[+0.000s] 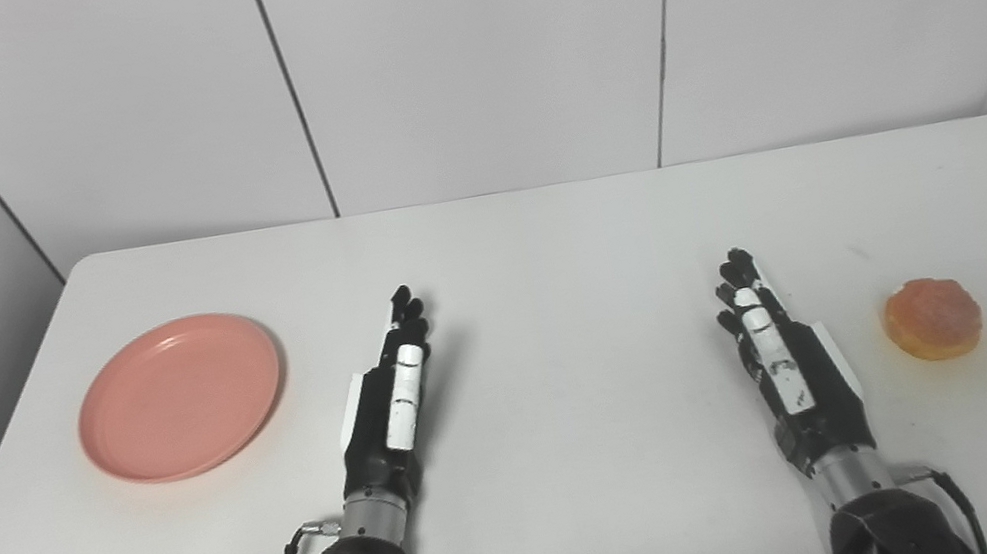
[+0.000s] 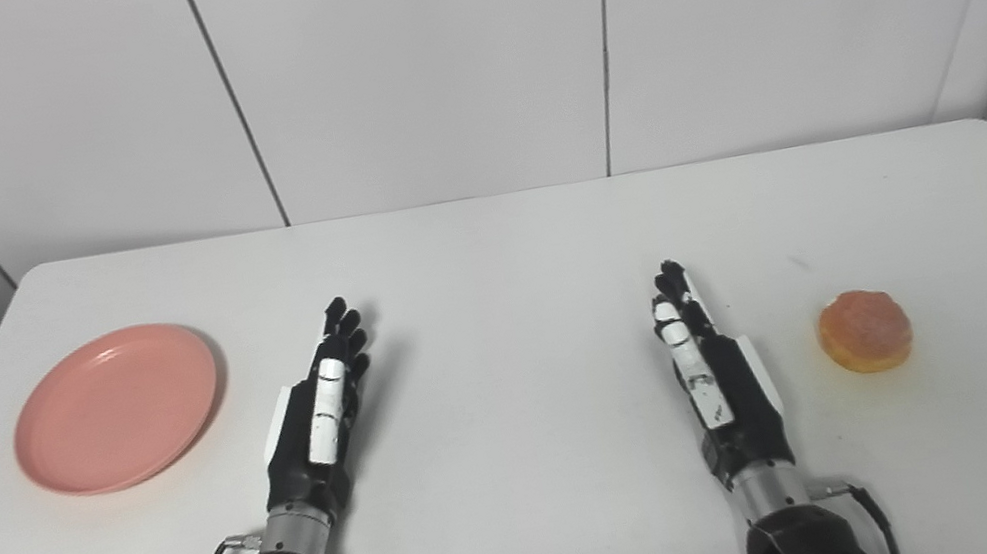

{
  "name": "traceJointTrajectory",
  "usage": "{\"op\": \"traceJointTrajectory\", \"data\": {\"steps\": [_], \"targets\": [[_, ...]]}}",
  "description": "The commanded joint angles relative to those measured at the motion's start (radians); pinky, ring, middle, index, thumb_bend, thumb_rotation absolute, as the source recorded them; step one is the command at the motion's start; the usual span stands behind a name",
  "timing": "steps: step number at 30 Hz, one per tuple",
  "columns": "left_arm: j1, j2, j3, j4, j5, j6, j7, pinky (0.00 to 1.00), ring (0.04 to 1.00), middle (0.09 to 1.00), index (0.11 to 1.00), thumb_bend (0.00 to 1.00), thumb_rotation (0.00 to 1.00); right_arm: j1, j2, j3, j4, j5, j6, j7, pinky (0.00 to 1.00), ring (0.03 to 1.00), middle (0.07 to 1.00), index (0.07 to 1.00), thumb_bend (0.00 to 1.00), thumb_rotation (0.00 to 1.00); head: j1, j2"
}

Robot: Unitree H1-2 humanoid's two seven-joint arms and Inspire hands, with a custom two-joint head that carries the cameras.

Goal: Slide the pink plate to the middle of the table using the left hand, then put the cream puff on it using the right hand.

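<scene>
two arms come up from my near edge, and both hands hold nothing — left hand (image 1: 392,391) and right hand (image 1: 774,339) lie edge-up over the white table (image 1: 539,249), fingers straight and pressed close together, pointing away from me. out to the left, beside the left hand but apart from it, i see the pink plate (image 1: 180,396), bare. off to the right, apart from the right hand, sits the cream puff (image 1: 933,318) on the tabletop — not on the plate.
</scene>
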Motion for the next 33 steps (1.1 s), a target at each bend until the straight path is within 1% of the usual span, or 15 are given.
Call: {"op": "traceJointTrajectory", "data": {"steps": [1, 2, 3, 4, 6, 7, 9, 11, 13, 15, 17, 19, 24, 26, 33], "targets": [[0.036, -0.050, 0.000, 0.079, -0.023, -0.034, 0.012, 1.00, 1.000, 1.000, 1.000, 0.71, 0.96, 0.024, -0.031, -0.034, 0.067, 0.047, -0.055, 0.040, 1.00, 1.000, 1.000, 1.000, 0.44, 0.88, 0.039, -0.017], [0.031, -0.065, 0.004, 0.101, -0.030, -0.051, 0.017, 1.00, 1.000, 1.000, 1.000, 0.72, 0.94, 0.023, -0.042, -0.039, 0.086, 0.069, -0.072, 0.067, 1.00, 1.000, 1.000, 1.000, 0.44, 0.89, 0.056, -0.027], [0.024, -0.076, 0.003, 0.124, -0.022, -0.068, 0.025, 1.00, 1.000, 1.000, 1.000, 0.73, 0.92, 0.022, -0.069, -0.024, 0.111, 0.035, -0.123, 0.084, 1.00, 1.000, 1.000, 1.000, 0.44, 0.94, 0.095, -0.050], [0.017, -0.084, 0.001, 0.144, -0.008, -0.082, 0.036, 1.00, 1.000, 1.000, 1.000, 0.75, 0.93, 0.023, -0.066, -0.037, 0.123, 0.037, -0.142, 0.073, 1.00, 1.000, 1.000, 1.000, 0.38, 0.98, 0.100, -0.054], [0.003, -0.098, -0.001, 0.186, 0.016, -0.118, 0.062, 1.00, 1.000, 1.000, 1.000, 0.76, 0.93, 0.021, -0.053, -0.069, 0.144, 0.091, -0.132, 0.073, 1.00, 1.000, 1.000, 1.000, 0.41, 0.85, 0.139, -0.081], [-0.004, -0.102, -0.002, 0.205, 0.029, -0.138, 0.076, 1.00, 1.000, 1.000, 1.000, 0.76, 0.95, 0.022, -0.050, -0.078, 0.145, 0.110, -0.117, 0.077, 1.00, 1.000, 1.000, 1.000, 0.46, 0.84, 0.148, -0.089], [-0.017, -0.107, 0.002, 0.235, 0.040, -0.168, 0.096, 1.00, 1.000, 1.000, 1.000, 0.78, 0.96, 0.023, -0.051, -0.084, 0.141, 0.114, -0.099, 0.077, 1.00, 1.000, 1.000, 1.000, 0.47, 0.88, 0.160, -0.100], [-0.025, -0.105, 0.007, 0.240, 0.038, -0.179, 0.096, 1.00, 1.000, 1.000, 1.000, 0.80, 0.95, 0.029, -0.048, -0.089, 0.125, 0.120, -0.079, 0.068, 1.00, 1.000, 1.000, 1.000, 0.48, 0.86, 0.167, -0.108], [-0.029, -0.095, 0.008, 0.218, 0.031, -0.167, 0.080, 1.00, 1.000, 1.000, 1.000, 0.78, 0.99, 0.033, -0.055, -0.078, 0.112, 0.091, -0.074, 0.059, 1.00, 1.000, 1.000, 1.000, 0.45, 0.94, 0.170, -0.115], [-0.041, -0.094, 0.023, 0.203, 0.004, -0.190, 0.071, 1.00, 1.000, 1.000, 1.000, 0.71, 1.00, 0.035, -0.052, -0.079, 0.101, 0.098, -0.060, 0.057, 1.00, 1.000, 1.000, 1.000, 0.49, 0.89, 0.169, -0.120], [-0.051, -0.091, 0.038, 0.173, -0.011, -0.195, 0.076, 1.00, 1.000, 1.000, 1.000, 0.70, 1.00, 0.038, -0.055, -0.075, 0.086, 0.093, -0.052, 0.058, 1.00, 1.000, 1.000, 1.000, 0.48, 0.87, 0.169, -0.122], [-0.063, -0.084, 0.054, 0.148, -0.032, -0.190, 0.075, 1.00, 1.000, 1.000, 1.000, 0.69, 1.00, 0.038, -0.059, -0.071, 0.084, 0.082, -0.056, 0.059, 1.00, 1.000, 1.000, 1.000, 0.46, 0.93, 0.168, -0.125], [-0.098, -0.040, 0.102, 0.084, -0.087, -0.149, 0.058, 1.00, 0.999, 0.985, 0.977, 0.78, 1.00, 0.037, -0.045, -0.083, 0.084, 0.099, -0.048, 0.049, 1.00, 1.000, 1.000, 1.000, 0.48, 0.85, 0.157, -0.127], [-0.107, -0.025, 0.128, 0.041, -0.088, -0.128, 0.085, 1.00, 0.972, 0.960, 0.951, 0.79, 1.00, 0.036, -0.051, -0.076, 0.080, 0.087, -0.043, 0.051, 1.00, 1.000, 1.000, 1.000, 0.47, 0.85, 0.153, -0.127], [-0.140, 0.017, 0.196, -0.022, -0.059, -0.127, 0.169, 0.84, 0.822, 0.822, 0.817, 0.82, 1.00, 0.036, -0.050, -0.076, 0.083, 0.078, -0.079, 0.057, 1.00, 1.000, 1.000, 1.000, 0.43, 0.90, 0.151, -0.128]]}}
